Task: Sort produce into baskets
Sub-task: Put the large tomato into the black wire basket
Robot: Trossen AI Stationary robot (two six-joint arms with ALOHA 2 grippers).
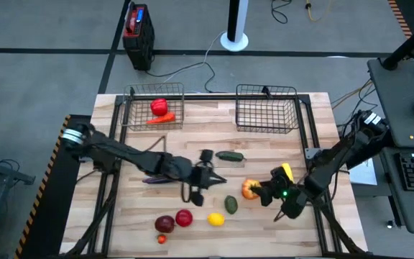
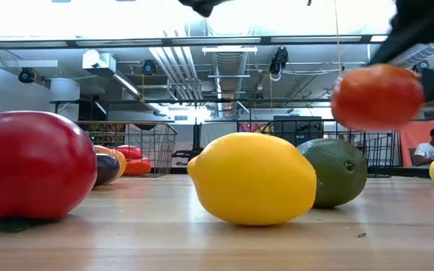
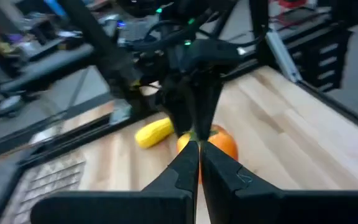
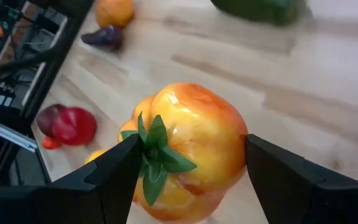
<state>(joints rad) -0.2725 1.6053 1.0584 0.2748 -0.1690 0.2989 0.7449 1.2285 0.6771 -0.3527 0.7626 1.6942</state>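
No brand or lettering is readable on anything here. Two wire baskets stand at the far edge of the wooden surface [image 1: 279, 155]. The left basket [image 1: 129, 108] holds a red piece [image 1: 159, 107] and a carrot [image 1: 161, 119]; the right basket [image 1: 267, 126] has nothing visible in it.

The right gripper [image 4: 188, 163] has its fingers [image 4: 114, 171] clamped on either side of an orange-yellow pepper [image 4: 188, 140], green stem toward the camera, and in the low view the piece hangs clear above the surface. A yellow piece [image 1: 286, 173] lies just behind those fingers. The left gripper [image 3: 199, 155] hangs just across from the pepper, its fingers pressed together and holding nothing.

Near the left fingers lie a dark green vegetable [image 1: 230, 155] and a purple eggplant [image 1: 152, 180]. Toward the front edge sit a green piece [image 1: 231, 204], a lemon [image 1: 215, 219], a red apple [image 1: 184, 217], a dark red piece [image 1: 164, 224] and a small red piece [image 1: 162, 239].
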